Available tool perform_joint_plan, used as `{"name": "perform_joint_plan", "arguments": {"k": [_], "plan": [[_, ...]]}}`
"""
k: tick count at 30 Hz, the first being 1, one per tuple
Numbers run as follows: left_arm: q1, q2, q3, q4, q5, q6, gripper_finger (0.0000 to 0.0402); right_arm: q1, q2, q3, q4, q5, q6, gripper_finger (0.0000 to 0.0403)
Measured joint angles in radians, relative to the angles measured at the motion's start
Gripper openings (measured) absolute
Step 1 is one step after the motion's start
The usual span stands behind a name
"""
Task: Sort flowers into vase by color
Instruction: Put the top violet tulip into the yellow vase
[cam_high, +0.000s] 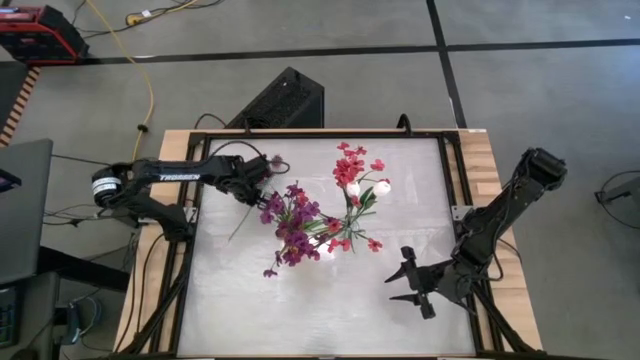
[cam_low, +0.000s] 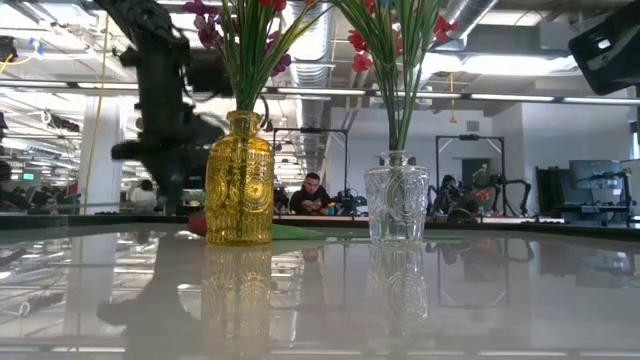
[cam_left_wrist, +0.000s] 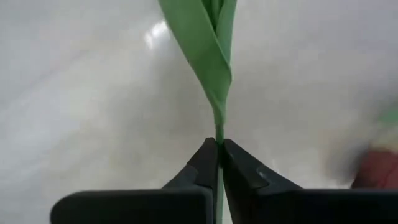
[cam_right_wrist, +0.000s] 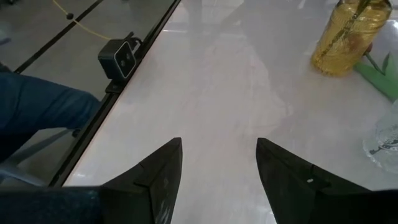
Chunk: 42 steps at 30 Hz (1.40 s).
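My left gripper (cam_high: 263, 183) (cam_left_wrist: 219, 144) hovers just left of the purple flowers (cam_high: 290, 225), shut on a flower's thin green stem. A small purple blossom (cam_high: 277, 160) shows beside it; the thin stem end (cam_high: 240, 225) slants down toward the table's left. The purple flowers stand in a yellow vase (cam_low: 239, 180). Red-pink and white flowers (cam_high: 352, 190) stand in a clear glass vase (cam_low: 397, 205). A green leaf (cam_low: 300, 232) and a red bit (cam_low: 197, 225) lie on the table behind the yellow vase. My right gripper (cam_high: 402, 285) (cam_right_wrist: 219, 162) waits open near the table's right front. My left gripper pinches the thin green stem (cam_left_wrist: 219, 130) between its two fingertips (cam_left_wrist: 239, 165), just below a folded green leaf (cam_left_wrist: 208, 56). The stem runs through the shut fingers, which lie across it. The flower is lifted above the table.
The glossy white table top (cam_high: 320, 310) has a dark frame (cam_high: 455, 180) around it, with bare surface in front of the vases. A small black camera (cam_right_wrist: 120, 57) sits on the table's edge. People sit in the room behind (cam_low: 312, 195).
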Motion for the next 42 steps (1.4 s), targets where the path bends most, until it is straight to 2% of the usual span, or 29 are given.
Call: {"name": "perform_joint_plan", "arguments": {"k": [4, 8, 11, 15, 20, 23, 25, 27, 33, 42], "plan": [[0.0, -0.078, 0.05, -0.018, -0.159, 0.0, 0.0, 0.013, 0.0, 0.0, 0.001, -0.006, 0.002, 0.0232], [-0.009, -0.228, 0.03, 0.14, -0.259, 0.0, 0.0, 0.031, 0.0, 0.0, -0.003, -0.006, 0.019, 0.0232], [-0.047, -0.355, -0.033, 0.36, -0.267, -0.003, 0.0, 0.044, 0.0, 0.0, -0.002, -0.006, 0.019, 0.0232], [-0.17, -0.487, -0.163, 0.798, -0.329, -0.003, 0.0, 0.054, 0.0, 0.0, -0.006, 0.004, 0.017, 0.0232], [-0.366, -0.547, -0.323, 1.265, -0.555, 0.135, 0.0, 0.051, 0.0, 0.0, 0.002, 0.009, 0.003, 0.0232], [-0.467, -0.557, -0.385, 1.4, -0.715, 0.234, 0.0, 0.051, 0.0, 0.0, 0.007, 0.01, 0.003, 0.0232], [-0.515, -0.56, -0.408, 1.436, -0.785, 0.275, 0.0, 0.051, 0.0, 0.0, 0.008, 0.01, 0.014, 0.0232], [-0.555, -0.56, -0.415, 1.429, -0.806, 0.296, 0.0, 0.052, 0.0, 0.0, 0.009, 0.01, 0.025, 0.0232], [-0.653, -0.55, -0.416, 1.272, -0.817, 0.315, 0.0, 0.053, 0.0, 0.0, 0.009, 0.01, 0.045, 0.0232], [-0.763, -0.594, -0.416, 1.233, -0.808, 0.39, 0.0, 0.051, 0.0, 0.0, 0.01, 0.01, 0.045, 0.0232]]}}
